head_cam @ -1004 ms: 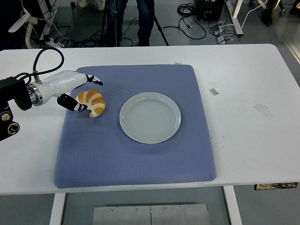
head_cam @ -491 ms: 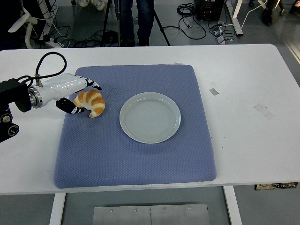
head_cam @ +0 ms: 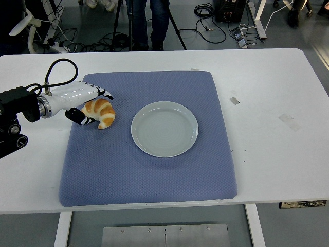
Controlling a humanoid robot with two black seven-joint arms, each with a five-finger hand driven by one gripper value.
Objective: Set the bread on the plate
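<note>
A golden croissant (head_cam: 103, 113) lies on the blue mat (head_cam: 149, 175), left of the round pale grey plate (head_cam: 164, 128), about a hand's width from its rim. My left hand (head_cam: 95, 107), white with black fingertips, reaches in from the left edge and straddles the croissant's left end. Its fingers (head_cam: 105, 94) stretch over the top of the bread and the thumb (head_cam: 82, 118) sits at the lower left. The hand is spread around the bread, not clamped on it. The plate holds nothing. My right arm is out of view.
The mat covers the middle of the white table (head_cam: 272, 103). A black cable (head_cam: 59, 67) loops above my left wrist. Small tape marks (head_cam: 288, 121) lie on the table to the right. A person's legs (head_cam: 149, 20) and a tripod stand beyond the far edge.
My left hand has shifted slightly and its fingers have dropped closer over the croissant's top. The croissant and the plate have not moved.
</note>
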